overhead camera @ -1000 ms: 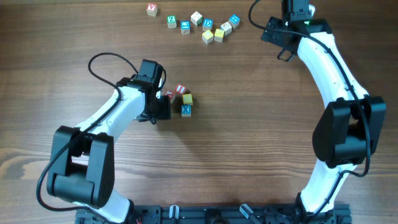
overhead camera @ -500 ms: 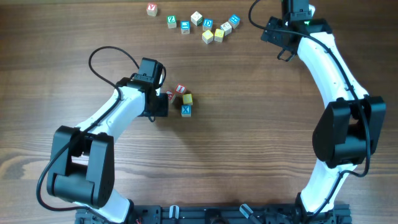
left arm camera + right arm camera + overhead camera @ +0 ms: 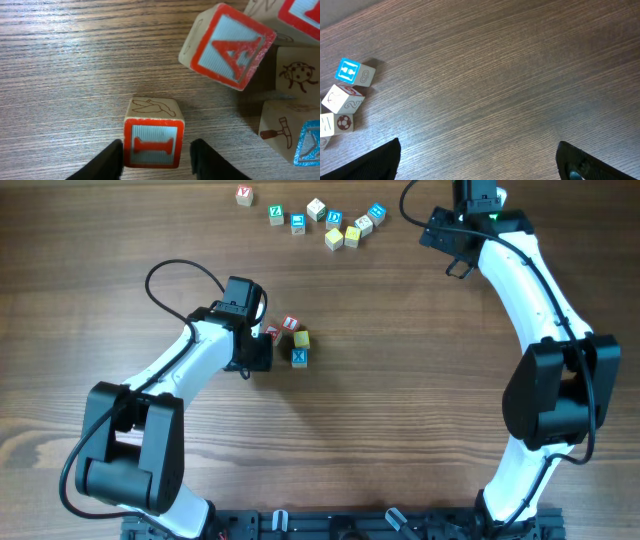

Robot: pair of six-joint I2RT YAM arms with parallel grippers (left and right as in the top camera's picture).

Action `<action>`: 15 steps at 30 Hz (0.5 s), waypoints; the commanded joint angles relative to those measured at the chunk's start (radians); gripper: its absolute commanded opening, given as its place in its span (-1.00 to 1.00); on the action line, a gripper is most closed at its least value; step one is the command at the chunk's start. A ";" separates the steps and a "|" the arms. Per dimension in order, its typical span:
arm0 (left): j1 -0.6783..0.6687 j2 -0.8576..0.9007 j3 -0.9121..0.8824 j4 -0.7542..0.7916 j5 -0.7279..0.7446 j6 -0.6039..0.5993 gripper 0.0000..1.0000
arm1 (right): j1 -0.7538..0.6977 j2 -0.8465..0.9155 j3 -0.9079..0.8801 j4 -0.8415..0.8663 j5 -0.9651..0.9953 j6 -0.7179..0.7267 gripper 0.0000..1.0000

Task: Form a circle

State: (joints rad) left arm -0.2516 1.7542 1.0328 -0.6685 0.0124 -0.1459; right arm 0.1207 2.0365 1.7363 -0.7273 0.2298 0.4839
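A: Anything moved in the last second? From here both arms look frozen.

B: Nearly. The left gripper [image 3: 156, 145] has drawn its fingers in a little. They now stand either side of the red I cube [image 3: 154, 137], close against its flanks. I think there's a thin dark line on one side, so I'd call it narrowed round the cube, not yet pinching it.

A: And the cube itself?

B: Hasn't budged. It sits flat on the table [image 3: 60, 60], right between the fingertips, same as before.

A: Where's the circle in all this?

B: The circle [image 3: 299, 339] lies just ahead of those fingers and off to one side of them, and it's really more a clump than a ring. The A cube [image 3: 227, 45] sits askew, seemingly tipped against its neighbours, and the I cube stands apart from them, on the gripper's side. None of those has shifted either.

A: So what does the closing tell you?

B: My guess is it's about to take the I cube and set it back in line, to close the gap. The crooked A will probably want flattening too, or the ring stays lumpy.

A: The other arm?

B: The right gripper [image 3: 477, 145] is spread as wide as it goes, holding nothing, unchanged. The loose cubes [image 3: 342, 98] lie well off to one side of it, and it's far from the circle
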 commanded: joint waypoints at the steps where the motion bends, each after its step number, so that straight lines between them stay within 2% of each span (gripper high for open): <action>1: 0.000 0.003 -0.008 0.009 -0.047 0.011 0.10 | 0.003 -0.005 0.003 0.002 0.013 -0.013 0.99; 4: 0.000 0.003 -0.008 0.019 -0.059 0.011 0.12 | 0.003 -0.005 0.002 0.002 0.013 -0.013 1.00; 9: 0.000 0.003 -0.008 0.029 -0.045 0.012 -0.26 | 0.003 -0.005 0.003 0.002 0.013 -0.013 0.99; 15: 0.000 0.003 -0.008 0.011 0.051 0.012 -0.28 | 0.003 -0.005 0.003 0.002 0.013 -0.013 1.00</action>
State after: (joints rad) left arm -0.2516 1.7542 1.0328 -0.6537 0.0143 -0.1360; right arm 0.1207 2.0365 1.7363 -0.7273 0.2298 0.4839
